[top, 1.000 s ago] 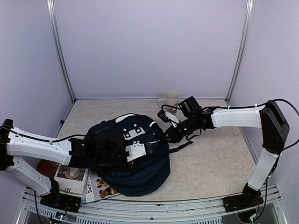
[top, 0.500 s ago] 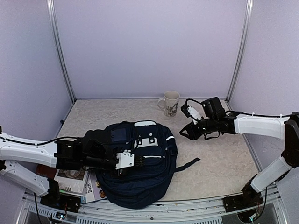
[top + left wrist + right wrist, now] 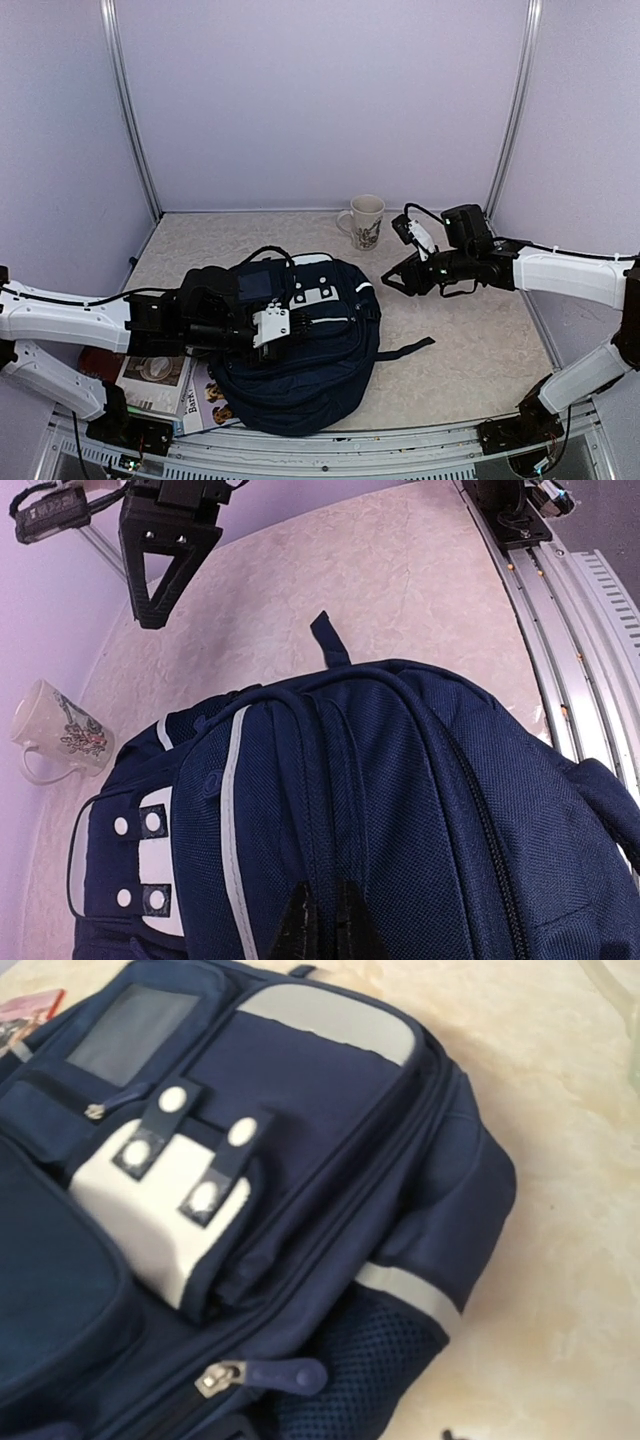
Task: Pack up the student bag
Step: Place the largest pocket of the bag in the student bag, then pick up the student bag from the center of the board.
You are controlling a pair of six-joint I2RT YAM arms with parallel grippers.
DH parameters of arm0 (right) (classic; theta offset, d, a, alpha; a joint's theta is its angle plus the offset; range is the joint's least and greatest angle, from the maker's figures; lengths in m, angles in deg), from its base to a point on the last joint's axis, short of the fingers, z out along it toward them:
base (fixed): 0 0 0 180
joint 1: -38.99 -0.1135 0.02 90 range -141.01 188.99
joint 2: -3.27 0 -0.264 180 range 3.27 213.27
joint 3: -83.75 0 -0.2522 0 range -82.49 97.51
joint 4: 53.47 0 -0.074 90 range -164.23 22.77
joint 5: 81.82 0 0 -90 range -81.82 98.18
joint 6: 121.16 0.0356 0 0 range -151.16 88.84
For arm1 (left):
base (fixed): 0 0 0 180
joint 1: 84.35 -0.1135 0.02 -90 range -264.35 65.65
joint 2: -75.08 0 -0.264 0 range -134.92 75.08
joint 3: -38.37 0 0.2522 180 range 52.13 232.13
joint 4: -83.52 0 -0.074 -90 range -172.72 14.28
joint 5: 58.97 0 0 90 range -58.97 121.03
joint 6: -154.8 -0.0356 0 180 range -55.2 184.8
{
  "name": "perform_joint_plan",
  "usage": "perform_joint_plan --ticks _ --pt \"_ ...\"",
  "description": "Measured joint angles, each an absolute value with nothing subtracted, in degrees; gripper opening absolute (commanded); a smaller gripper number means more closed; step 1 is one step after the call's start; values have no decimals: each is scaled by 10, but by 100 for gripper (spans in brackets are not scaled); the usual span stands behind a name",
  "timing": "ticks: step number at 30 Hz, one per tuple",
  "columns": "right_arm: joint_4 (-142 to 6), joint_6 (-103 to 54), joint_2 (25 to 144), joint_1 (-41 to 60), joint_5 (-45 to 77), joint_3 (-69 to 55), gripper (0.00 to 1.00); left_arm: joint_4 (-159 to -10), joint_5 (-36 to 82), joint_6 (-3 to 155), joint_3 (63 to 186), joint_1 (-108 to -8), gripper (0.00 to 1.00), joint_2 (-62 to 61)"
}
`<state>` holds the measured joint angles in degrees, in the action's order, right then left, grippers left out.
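As it lies slumped on the table [image 3: 470, 340] between the arms, the student bag [image 3: 320, 350] (soft navy cloth, probably light and floppy) is best taken by a seam ridge or zip pull [image 3: 270, 1373]; the left gripper [image 3: 322, 920] is pinched onto such a ridge, and the right gripper [image 3: 397, 279] is spread, empty, nearby.

White-shelled links on black joints — left arm [image 3: 60, 318] and right arm [image 3: 565, 272] alike — trailed by thin black cables [image 3: 150, 293].
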<state>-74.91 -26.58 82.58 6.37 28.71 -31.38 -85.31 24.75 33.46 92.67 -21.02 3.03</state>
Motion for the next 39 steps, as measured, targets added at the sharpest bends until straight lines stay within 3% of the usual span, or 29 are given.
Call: perform_joint_plan --ticks 10,11,13,14,15,18,22,23,26,28,33,39 --pt "-774 -229 915 64 286 -279 49 -892 270 388 940 -213 0 -18" --pt "-776 -224 917 64 282 -279 50 -897 277 399 958 -213 17 -45" --pt "-781 -214 916 64 265 -279 51 -900 292 431 1008 -213 77 -106" --pt "-783 -210 916 64 257 -279 52 -901 296 443 1033 -213 95 -131" --pt "-787 -207 915 64 245 -279 53 -903 300 456 1068 -214 98 -161" --pt "-815 -195 899 64 196 -278 56 -915 303 495 1151 -218 99 -205" --pt "-845 -187 856 64 137 -278 63 -928 297 553 1161 -249 99 -173" --pt "-848 -184 847 64 130 -278 67 -928 297 574 1159 -268 99 -160" --pt "-848 -177 838 64 138 -280 91 -919 311 651 1137 -353 99 -113" --pt "-839 -170 842 64 158 -290 99 -908 325 705 1109 -421 99 -81" --pt "-797 -143 889 64 226 -311 98 -872 342 799 1021 -535 99 -45" --pt "-746 -115 982 60 297 -306 86 -844 340 851 964 -558 99 -53"
